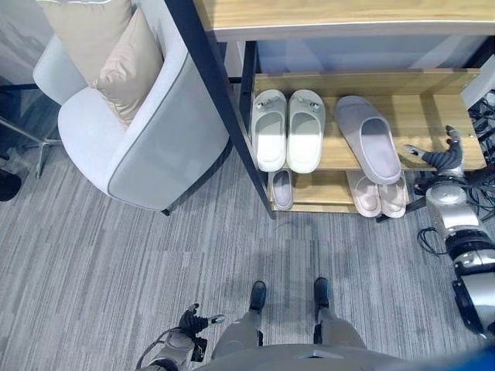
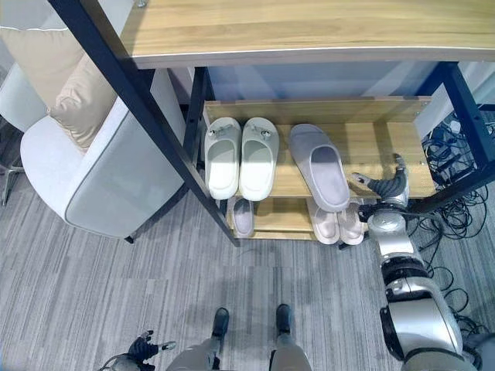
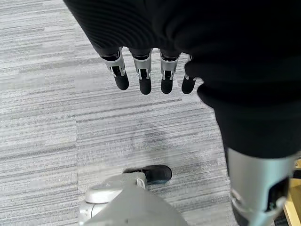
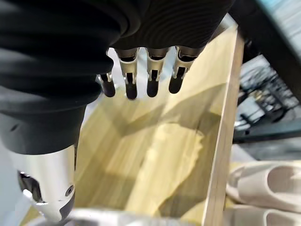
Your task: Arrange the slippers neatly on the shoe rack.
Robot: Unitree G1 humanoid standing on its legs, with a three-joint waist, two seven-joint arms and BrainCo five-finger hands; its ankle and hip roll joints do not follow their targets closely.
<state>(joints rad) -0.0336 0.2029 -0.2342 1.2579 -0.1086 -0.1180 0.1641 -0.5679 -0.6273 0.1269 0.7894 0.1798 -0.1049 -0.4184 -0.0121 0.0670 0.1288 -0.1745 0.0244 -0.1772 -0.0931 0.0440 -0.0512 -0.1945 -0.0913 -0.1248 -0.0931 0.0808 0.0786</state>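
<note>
The shoe rack (image 2: 363,151) is seen with a white pair (image 2: 238,157) squared on its middle shelf and a lone grey slipper (image 2: 321,165) beside it — set askew, toe toward the back, heel angled toward the right hand (image 2: 384,185). That hand is held open and empty just right of the heel, so it is the nearer. Its mate (image 2: 242,216) is left on the lower shelf, a pinkish pair (image 2: 337,222) alongside. The left hand (image 1: 188,322) is hung low, fingers relaxed.
</note>
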